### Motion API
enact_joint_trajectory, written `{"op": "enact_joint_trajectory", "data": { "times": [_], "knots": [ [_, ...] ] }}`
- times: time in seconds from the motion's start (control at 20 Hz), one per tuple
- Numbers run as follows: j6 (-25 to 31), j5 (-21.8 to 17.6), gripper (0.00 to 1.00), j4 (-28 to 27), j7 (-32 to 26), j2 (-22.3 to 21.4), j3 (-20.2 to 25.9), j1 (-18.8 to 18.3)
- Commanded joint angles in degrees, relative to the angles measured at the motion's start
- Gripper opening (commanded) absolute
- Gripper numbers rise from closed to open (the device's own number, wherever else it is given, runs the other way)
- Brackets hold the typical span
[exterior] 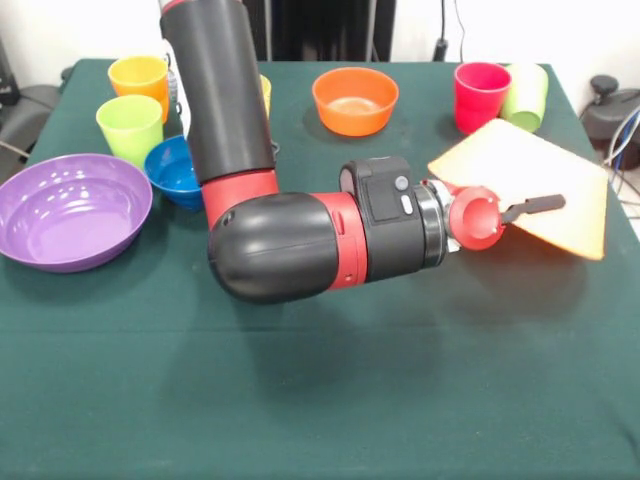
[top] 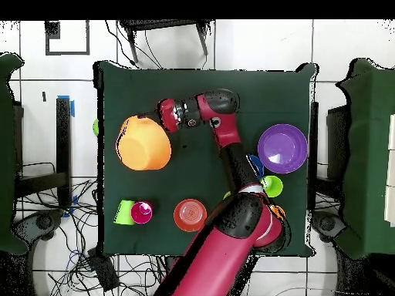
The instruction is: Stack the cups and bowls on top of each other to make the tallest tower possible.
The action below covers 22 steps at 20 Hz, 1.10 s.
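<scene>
The tool (exterior: 520, 212) is gripping the big orange bowl (exterior: 545, 180) by its rim, tilted, above the worktop (exterior: 400, 380). Judging so, it needs carrying to the purple bowl (exterior: 70, 208).

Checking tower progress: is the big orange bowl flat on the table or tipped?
Tipped: the big orange bowl stands tilted on edge at the claw.

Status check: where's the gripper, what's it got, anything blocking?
Gripper at the large orange-yellow bowl, which sits tilted; grip state unclear. No tower yet: purple bowl, red-orange bowl, and cups all separate. Nothing in the way.
</scene>
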Motion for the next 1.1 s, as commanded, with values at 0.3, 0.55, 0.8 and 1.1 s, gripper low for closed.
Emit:
{"op": "enact_joint_trajectory", "data": {
  "times": [0.3, 0.55, 0.8, 1.1],
  "knots": [
    [3.39, -8.65, 1.0, -11.5, -1.27, 0.59, -6.4, 4.29],
    [0.28, -10.57, 1.0, -15.69, -2.14, -0.49, -5.58, 5.53],
    [-0.79, -12.65, 1.0, -19.01, -1.69, -1.75, -5.57, 6.5],
    [-3.74, -13.33, 1.0, -16.03, 0.88, -6.61, -6.6, 6.73]
  ]
}}
